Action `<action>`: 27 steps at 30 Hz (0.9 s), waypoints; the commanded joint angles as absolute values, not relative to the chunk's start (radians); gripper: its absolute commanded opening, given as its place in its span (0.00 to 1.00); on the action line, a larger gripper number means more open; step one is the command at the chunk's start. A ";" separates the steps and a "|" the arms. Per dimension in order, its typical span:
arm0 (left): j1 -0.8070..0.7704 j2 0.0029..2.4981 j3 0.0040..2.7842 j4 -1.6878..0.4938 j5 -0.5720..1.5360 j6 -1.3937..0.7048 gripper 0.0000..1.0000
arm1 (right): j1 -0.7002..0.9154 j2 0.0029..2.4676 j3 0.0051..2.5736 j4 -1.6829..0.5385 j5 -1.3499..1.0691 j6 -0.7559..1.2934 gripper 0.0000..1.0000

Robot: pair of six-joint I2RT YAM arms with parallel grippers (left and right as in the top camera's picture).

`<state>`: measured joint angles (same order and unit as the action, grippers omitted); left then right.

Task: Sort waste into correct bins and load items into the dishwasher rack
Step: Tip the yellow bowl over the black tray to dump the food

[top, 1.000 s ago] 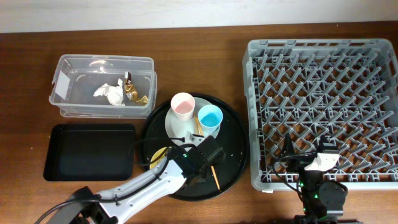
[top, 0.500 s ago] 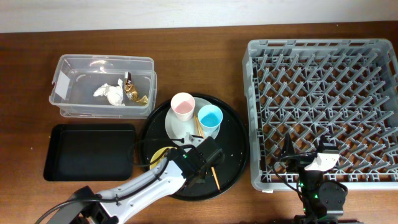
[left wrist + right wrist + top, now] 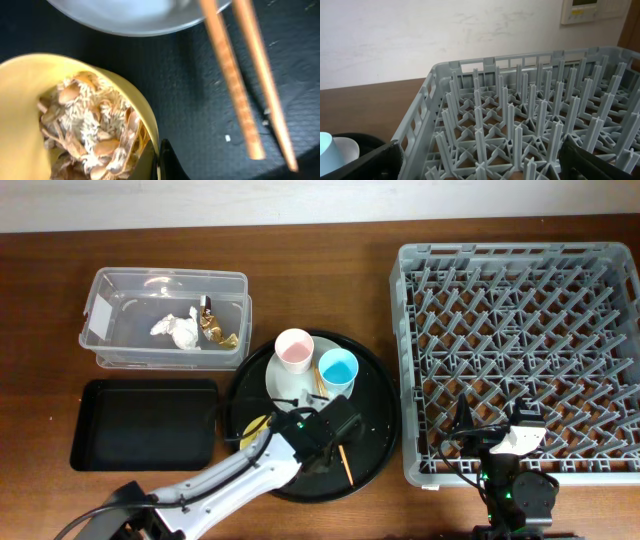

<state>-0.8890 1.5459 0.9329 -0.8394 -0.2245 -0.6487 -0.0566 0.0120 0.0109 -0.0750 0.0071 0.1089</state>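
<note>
1. The yellow bowl (image 3: 30, 80) sits at the front left of the round black tray (image 3: 375, 430), just beside the grey-blue plate (image 3: 135, 15); it holds the beige food scraps (image 3: 90, 130), heaped loosely against its wall.
2. The left jaws are down over the bowl; one dark fingertip (image 3: 167, 162) shows just outside the rim, and they are clenched on the rim. The right jaws are spread wide, grasping nothing, at the near edge of the dishwasher rack (image 3: 415, 125).
3. The bowl looks stiff, light and smooth, so probably slippery at its thin rim; I would pinch the wall with one finger inside and one outside, on the side nearest the arm.
4. The scraps look dry and flaky and would likely spill at a small tilt; the bowl should travel level, then tip over a bin. The shallow black tray (image 3: 140, 425) seems the likely one, since the tissue (image 3: 178, 328) and foil wrapper (image 3: 215, 330) lie in the clear tub (image 3: 130, 290).
5. The chopsticks (image 3: 230, 90) lie on the round tray just right of the bowl; they are thin, rigid and apt to roll, so best pinched together near mid-length.
6. The pink cup (image 3: 294, 350) and light-blue cup (image 3: 337, 368) stand at the plate's far side; they look light and hollow, so grip them by the wall.
</note>
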 commanded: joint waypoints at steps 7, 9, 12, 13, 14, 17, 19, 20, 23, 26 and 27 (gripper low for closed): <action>-0.760 1.531 1.192 -1.113 -0.273 -0.505 0.00 | -0.060 0.006 0.006 -0.080 0.012 0.113 0.98; -0.694 1.517 1.236 -1.119 -0.237 -0.436 0.00 | -0.060 0.006 0.006 -0.080 0.012 0.113 0.98; -0.558 1.444 1.248 -1.120 -0.163 -0.374 0.00 | -0.060 0.006 0.006 -0.080 0.012 0.113 0.98; -0.490 1.401 1.248 -1.121 -0.112 -0.332 0.00 | -0.060 0.006 0.006 -0.080 0.012 0.113 0.98; -0.413 1.343 1.248 -1.122 -0.065 -0.296 0.00 | -0.060 0.006 0.006 -0.080 0.012 0.113 0.98; -0.202 1.225 1.248 -1.100 0.043 -0.254 0.00 | -0.060 0.006 0.006 -0.080 0.012 0.113 0.98; -0.099 1.191 1.248 -1.081 0.094 -0.244 0.00 | -0.060 0.006 0.006 -0.080 0.012 0.113 0.98; -0.041 1.187 1.248 -1.077 0.102 -0.244 0.00 | -0.060 0.006 0.006 -0.080 0.012 0.113 0.98; 0.111 1.187 1.244 -1.065 0.180 -0.229 0.00 | -0.060 0.006 0.006 -0.080 0.012 0.113 0.98; 0.236 1.187 1.237 -1.058 0.299 -0.162 0.00 | -0.060 0.006 0.006 -0.080 0.012 0.113 0.98; 0.295 1.187 1.217 -1.054 0.340 -0.139 0.00 | -0.060 0.006 0.006 -0.080 0.012 0.113 0.98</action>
